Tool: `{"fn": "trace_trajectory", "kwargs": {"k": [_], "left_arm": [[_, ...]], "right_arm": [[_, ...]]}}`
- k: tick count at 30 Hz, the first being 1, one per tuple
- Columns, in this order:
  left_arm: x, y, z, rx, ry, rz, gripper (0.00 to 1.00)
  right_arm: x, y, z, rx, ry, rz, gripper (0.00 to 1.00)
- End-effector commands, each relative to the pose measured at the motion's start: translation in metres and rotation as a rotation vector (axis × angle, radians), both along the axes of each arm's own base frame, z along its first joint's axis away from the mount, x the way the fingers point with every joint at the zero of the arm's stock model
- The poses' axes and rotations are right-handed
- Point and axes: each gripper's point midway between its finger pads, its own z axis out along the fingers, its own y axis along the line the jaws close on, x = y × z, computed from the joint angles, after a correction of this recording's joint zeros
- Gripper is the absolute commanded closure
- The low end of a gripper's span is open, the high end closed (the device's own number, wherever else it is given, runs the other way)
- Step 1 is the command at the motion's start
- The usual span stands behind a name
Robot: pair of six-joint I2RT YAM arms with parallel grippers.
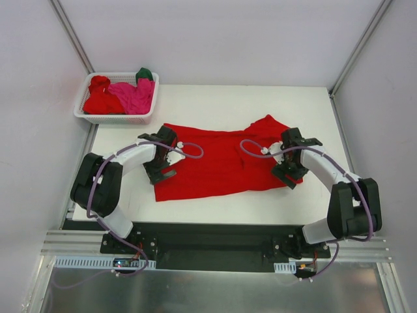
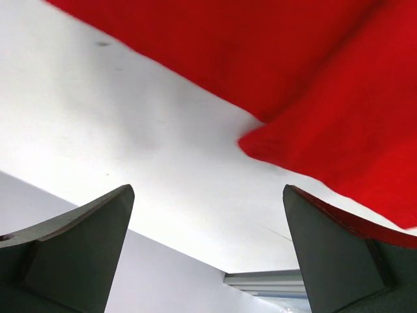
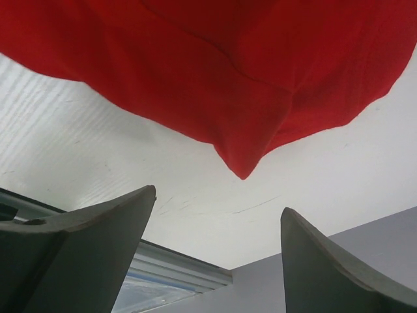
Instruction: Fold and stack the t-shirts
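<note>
I see one bright red cloth t-shirt [image 1: 215, 160] lying spread out in the middle of the white table [image 1: 260, 104], a bit wrinkled, with one bunched part sticking up at its upper right. My left pincer [image 1: 166, 171] sits at the left edge of this shirt, and my right pincer [image 1: 290, 177] sits at its right edge, lower down. In the left wrist view the left pincer [image 2: 207, 195] has its two dark fingers wide apart with nothing between them. The red shirt [image 2: 313, 78] fills the upper right of that view, and a folded bit of it lies just past the gap. I cannot tell if the cloth touches the finger on the right side. In the right wrist view the right pincer [image 3: 218, 202] is also spread apart and holds nothing. The red shirt [image 3: 215, 72] runs across the top there, and one pointed corner of it pokes down toward the gap. At the upper left of the top view stands a white plastic lattice basket [image 1: 117, 119]. Inside it are a crumpled red cloth shirt [image 1: 99, 98], a magenta-pink cloth shirt [image 1: 133, 96] and a dark green cloth shirt [image 1: 144, 73] at the back.
</note>
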Motion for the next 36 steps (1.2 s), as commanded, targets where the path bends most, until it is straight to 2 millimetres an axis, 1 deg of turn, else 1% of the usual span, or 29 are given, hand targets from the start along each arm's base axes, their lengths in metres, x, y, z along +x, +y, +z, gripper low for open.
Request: {"fn": "trace_trajectory", "kwargs": {"k": [1,6,9,11,13,15,17,18,20,21,22,24,25,27,30,34,36], "left_arm": [[0.019,0.000,0.012,0.016,-0.080,0.015,0.01],[0.021,-0.001,0.012,0.033,-0.079,-0.001,0.01],[0.030,-0.010,0.018,0.007,-0.100,0.005,0.01],[0.029,-0.018,0.019,-0.007,-0.088,-0.014,0.01],[0.021,-0.030,0.016,-0.045,-0.041,-0.041,0.01],[0.008,-0.040,0.015,-0.054,0.007,-0.062,0.01],[-0.007,-0.056,0.016,-0.086,0.049,-0.100,0.01],[-0.012,-0.061,0.019,-0.098,0.047,-0.116,0.01],[-0.023,-0.067,0.019,-0.106,0.070,-0.143,0.01],[-0.034,-0.068,0.019,-0.106,0.099,-0.155,0.01],[-0.038,-0.069,0.017,-0.117,0.116,-0.157,0.01],[-0.044,-0.064,0.015,-0.107,0.133,-0.159,0.01],[-0.049,-0.061,0.010,-0.098,0.149,-0.160,0.01],[-0.052,-0.059,0.007,-0.099,0.166,-0.161,0.01],[-0.052,-0.058,0.003,-0.103,0.181,-0.145,0.01],[-0.041,-0.052,0.002,-0.122,0.181,-0.098,0.00],[-0.033,-0.054,0.004,-0.141,0.175,-0.080,0.01]], "right_arm": [[0.013,-0.012,0.002,0.012,-0.017,-0.078,0.18],[0.012,-0.016,-0.005,0.019,-0.012,-0.106,0.18],[0.011,-0.015,-0.006,0.030,-0.012,-0.121,0.19],[0.011,-0.014,-0.005,0.037,-0.015,-0.119,0.19],[0.011,-0.014,-0.003,0.039,-0.011,-0.119,0.18],[0.012,-0.013,0.000,0.039,-0.015,-0.114,0.19],[0.014,-0.013,0.003,0.045,-0.021,-0.112,0.19],[0.015,-0.012,0.004,0.046,-0.021,-0.110,0.19],[0.017,-0.011,0.005,0.050,-0.020,-0.117,0.19],[0.017,-0.010,0.006,0.053,-0.015,-0.118,0.19],[0.019,-0.009,0.007,0.060,-0.021,-0.125,0.19],[0.020,-0.007,0.008,0.066,-0.019,-0.125,0.19],[0.020,-0.006,0.008,0.072,-0.019,-0.130,0.19],[0.019,-0.004,0.008,0.075,-0.010,-0.124,0.18],[0.018,-0.002,0.009,0.077,-0.007,-0.114,0.18],[0.014,0.001,0.009,0.084,-0.001,-0.107,0.18],[0.011,0.001,0.008,0.083,0.007,-0.102,0.18]]}}
